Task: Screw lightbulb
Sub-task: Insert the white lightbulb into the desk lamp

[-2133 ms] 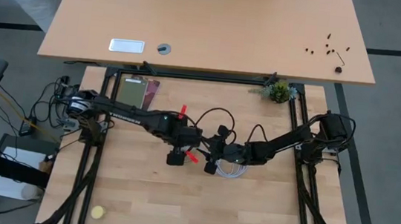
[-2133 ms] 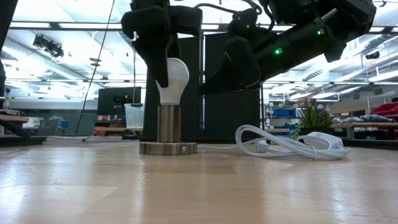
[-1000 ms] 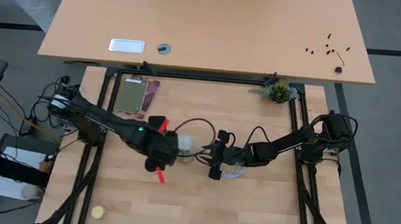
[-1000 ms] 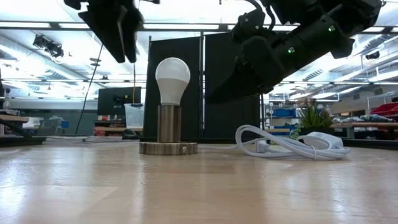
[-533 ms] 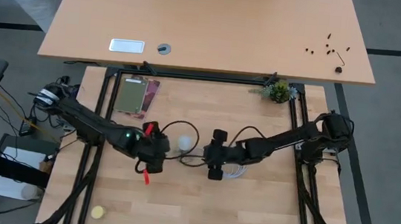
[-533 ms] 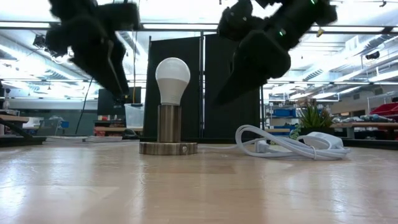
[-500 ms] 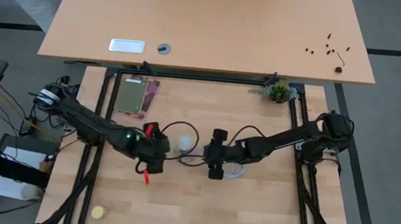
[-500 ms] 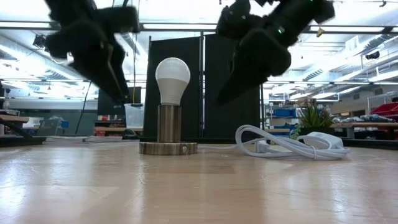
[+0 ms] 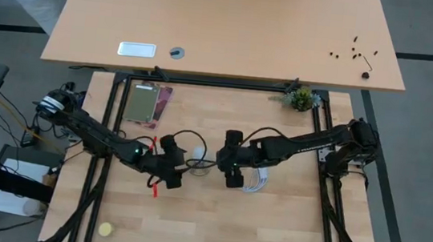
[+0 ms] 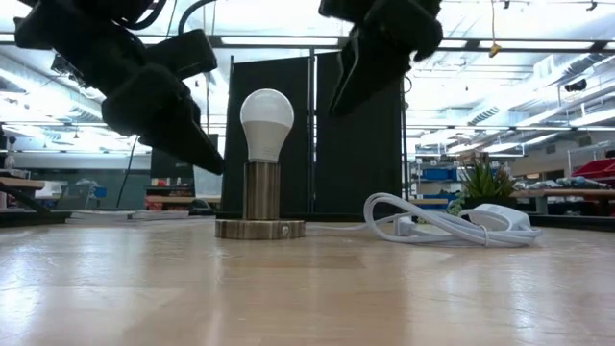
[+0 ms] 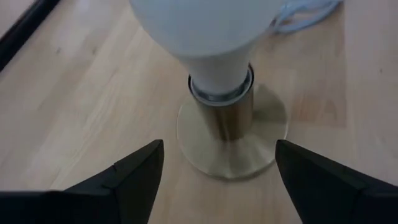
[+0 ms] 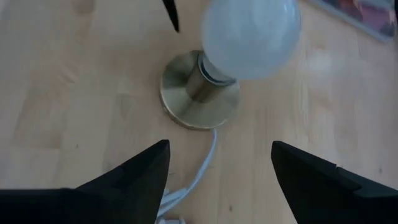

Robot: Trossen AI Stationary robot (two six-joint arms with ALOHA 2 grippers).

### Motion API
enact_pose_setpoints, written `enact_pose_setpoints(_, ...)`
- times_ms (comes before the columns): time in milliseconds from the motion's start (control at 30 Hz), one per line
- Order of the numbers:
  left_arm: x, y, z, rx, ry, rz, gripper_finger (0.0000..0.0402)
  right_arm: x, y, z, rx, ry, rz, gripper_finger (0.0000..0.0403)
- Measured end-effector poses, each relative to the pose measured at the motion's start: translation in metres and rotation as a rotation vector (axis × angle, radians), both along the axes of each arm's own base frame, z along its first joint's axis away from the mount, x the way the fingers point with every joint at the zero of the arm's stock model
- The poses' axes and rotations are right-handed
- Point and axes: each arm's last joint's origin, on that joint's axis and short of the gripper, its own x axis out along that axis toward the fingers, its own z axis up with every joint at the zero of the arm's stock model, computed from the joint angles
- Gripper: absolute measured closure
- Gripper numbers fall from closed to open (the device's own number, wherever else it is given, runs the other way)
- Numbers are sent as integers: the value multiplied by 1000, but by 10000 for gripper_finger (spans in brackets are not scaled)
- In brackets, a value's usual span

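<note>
Wooden table (image 9: 190,215) — lightbulb (image 10: 266,120) seated in socket (image 10: 259,202)

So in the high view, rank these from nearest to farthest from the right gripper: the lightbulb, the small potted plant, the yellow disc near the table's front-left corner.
From the right gripper:
1. The lightbulb, just to its left, standing in the socket at mid-table.
2. The small potted plant, at the table's back right edge.
3. The yellow disc, far off by the front-left corner.
</note>
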Motion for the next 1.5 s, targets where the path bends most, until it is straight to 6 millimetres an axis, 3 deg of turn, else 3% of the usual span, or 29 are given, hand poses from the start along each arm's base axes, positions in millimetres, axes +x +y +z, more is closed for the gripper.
enact_pose_setpoints(233,-2,2,-7,-5,-76,26,113,7,-15,28,41,-10,66,112)
enact_pose_setpoints(667,12,12,-32,5,-149,50,112,6,-29,54,-2,51,116,111)
enact_pose_setpoints(1100,29,11,-58,17,-195,24,124,15,-31,37,16,119,124,112)
enact_pose_setpoints(1500,29,10,-58,10,-203,19,175,18,-32,39,18,81,120,114)
